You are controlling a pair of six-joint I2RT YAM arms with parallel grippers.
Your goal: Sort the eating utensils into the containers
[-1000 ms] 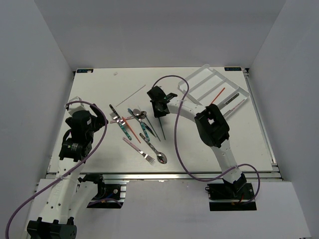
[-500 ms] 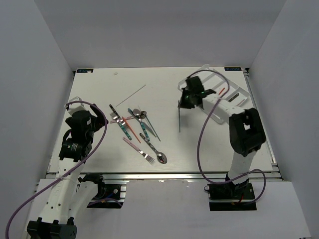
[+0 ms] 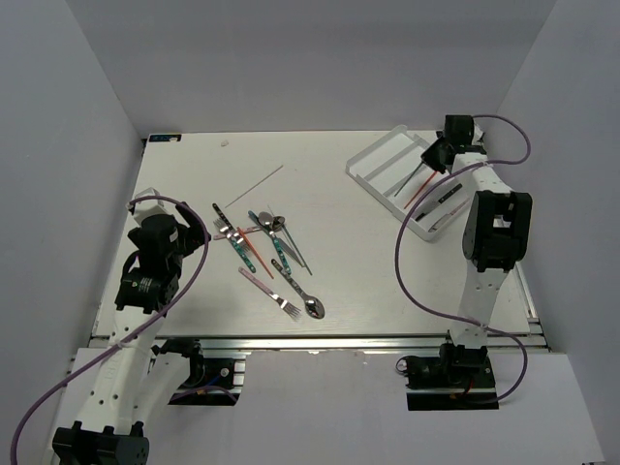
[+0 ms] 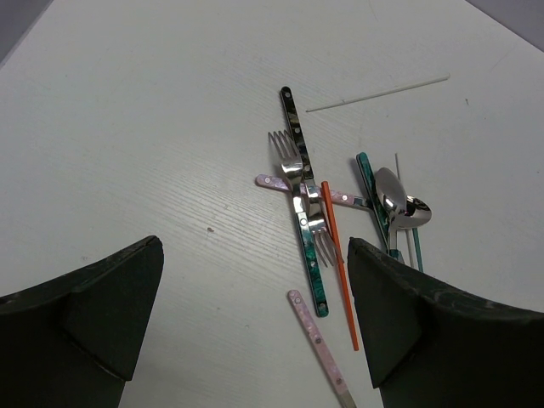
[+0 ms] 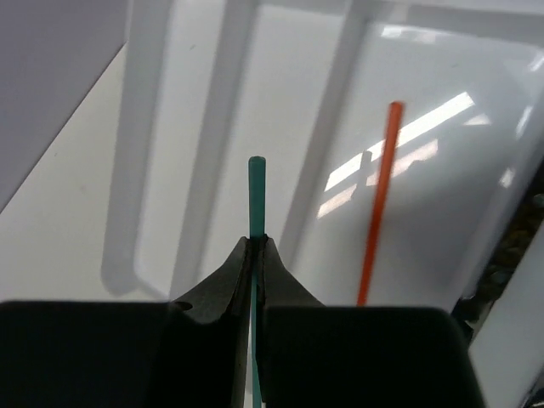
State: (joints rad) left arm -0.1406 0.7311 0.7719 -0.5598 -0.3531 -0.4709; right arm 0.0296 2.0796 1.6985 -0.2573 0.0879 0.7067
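My right gripper (image 5: pixel 257 242) is shut on a thin teal stick (image 5: pixel 257 191) and holds it over the clear divided tray (image 5: pixel 340 102); in the top view the gripper (image 3: pixel 434 155) is above the tray (image 3: pixel 373 160) at the back right. An orange stick (image 5: pixel 376 208) lies in a tray compartment, also seen from above (image 3: pixel 422 186). Several utensils lie in a pile (image 3: pixel 271 247) mid-table: a dark-teal handled knife (image 4: pixel 302 225), forks (image 4: pixel 289 166), an orange stick (image 4: pixel 338 263), a pink handle (image 4: pixel 314 344), a spoon (image 4: pixel 399 204). My left gripper (image 4: pixel 255 340) is open and empty, near the pile's left side.
A thin white stick (image 3: pixel 254 184) lies alone behind the pile, also in the left wrist view (image 4: pixel 378 92). A dark utensil (image 3: pixel 448 201) lies in the tray's right compartment. A fork and spoon (image 3: pixel 300 305) lie nearest the front edge. Grey walls enclose the table.
My right arm swung from the middle of the table right and back to the tray, carrying the teal stick. The left arm has not moved.
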